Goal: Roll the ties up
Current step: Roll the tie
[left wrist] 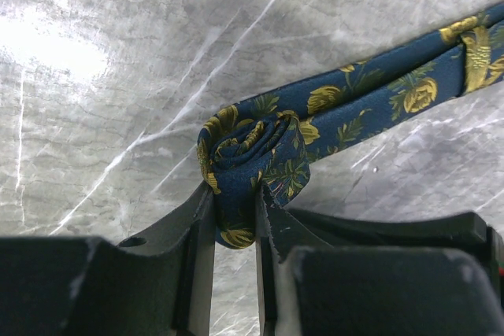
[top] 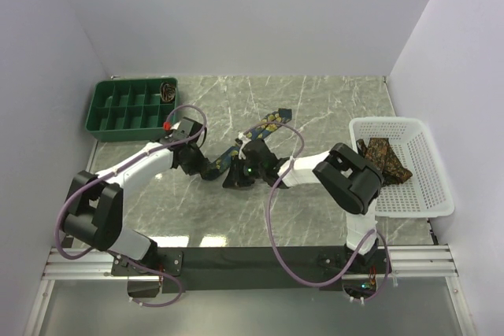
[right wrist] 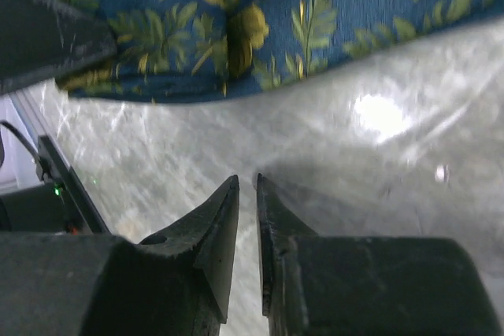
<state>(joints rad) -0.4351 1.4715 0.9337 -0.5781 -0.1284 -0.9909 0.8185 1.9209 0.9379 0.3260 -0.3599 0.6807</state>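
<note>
A dark navy tie with yellow flowers [top: 268, 124] lies stretched across the marble table. Its near end is wound into a small roll [left wrist: 252, 151], and my left gripper [left wrist: 235, 198] is shut on that roll, pinching it from both sides. In the top view the left gripper [top: 206, 166] sits left of centre. My right gripper [top: 236, 177] is just beside it, near the roll. In the right wrist view its fingertips [right wrist: 246, 182] stand a narrow gap apart with nothing between them, and the navy tie [right wrist: 315, 21] runs across beyond them. Brown ties [top: 383, 156] lie in the basket.
A white mesh basket [top: 429, 194] stands at the right edge of the table. A green compartment tray [top: 126, 108] sits at the back left, with a small rolled item [top: 168, 90] in one far compartment. White walls close in the table on three sides.
</note>
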